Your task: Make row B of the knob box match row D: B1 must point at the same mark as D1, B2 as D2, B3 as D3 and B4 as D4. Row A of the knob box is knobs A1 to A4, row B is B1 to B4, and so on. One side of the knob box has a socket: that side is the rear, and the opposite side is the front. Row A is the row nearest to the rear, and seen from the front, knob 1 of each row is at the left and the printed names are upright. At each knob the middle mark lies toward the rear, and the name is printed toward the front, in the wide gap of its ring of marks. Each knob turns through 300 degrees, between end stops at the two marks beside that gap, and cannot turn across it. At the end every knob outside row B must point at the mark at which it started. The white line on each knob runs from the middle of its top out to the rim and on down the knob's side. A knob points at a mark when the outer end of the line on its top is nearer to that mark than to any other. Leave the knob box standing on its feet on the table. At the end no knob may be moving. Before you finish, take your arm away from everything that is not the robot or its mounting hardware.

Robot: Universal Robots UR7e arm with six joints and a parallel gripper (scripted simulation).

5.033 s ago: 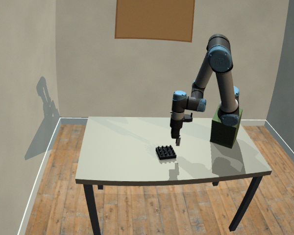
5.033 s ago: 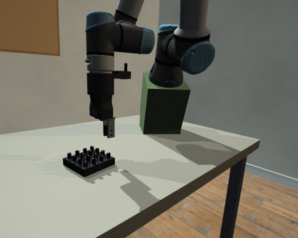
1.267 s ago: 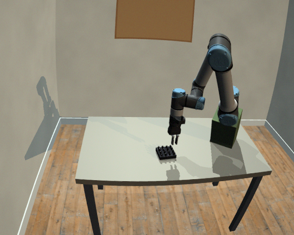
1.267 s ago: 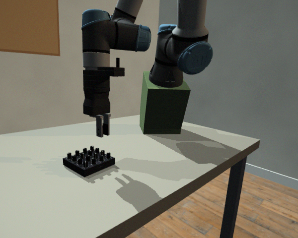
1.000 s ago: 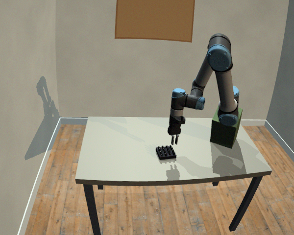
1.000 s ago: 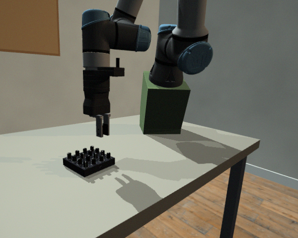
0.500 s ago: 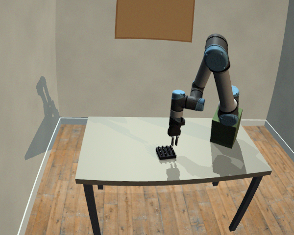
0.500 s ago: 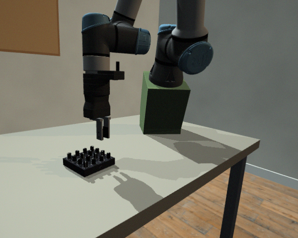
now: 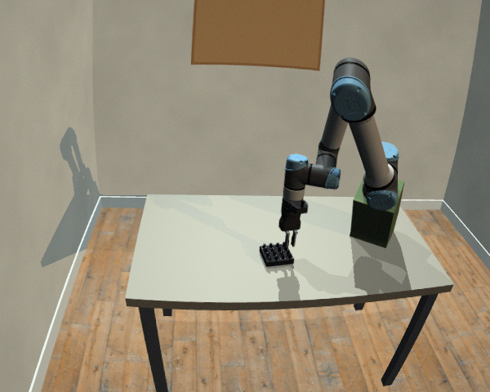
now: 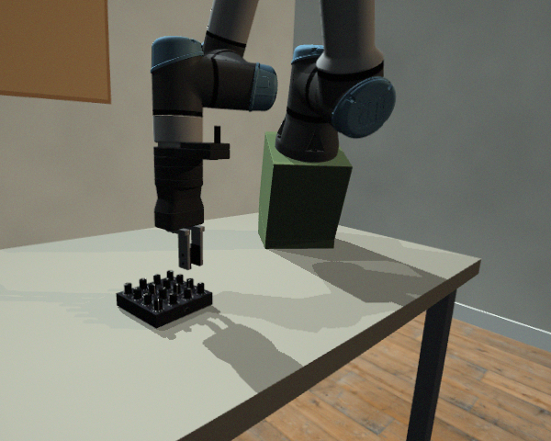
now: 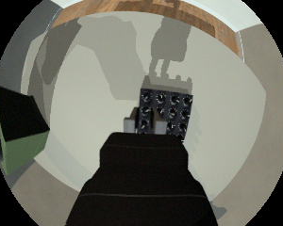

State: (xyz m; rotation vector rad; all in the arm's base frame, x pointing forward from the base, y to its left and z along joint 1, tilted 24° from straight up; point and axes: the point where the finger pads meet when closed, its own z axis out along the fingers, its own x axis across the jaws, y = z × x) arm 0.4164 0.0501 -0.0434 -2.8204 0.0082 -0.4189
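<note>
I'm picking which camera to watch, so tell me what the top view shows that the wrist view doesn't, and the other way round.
Only the top view shows the whole arm, all of the table, its legs, and the brown panel on the wall. Only the wrist view looks down past the gripper body onto the tops of the knobs on the knob box. Both show the knob box, the green block under the arm and the gripper above the box, holding nothing.
</note>
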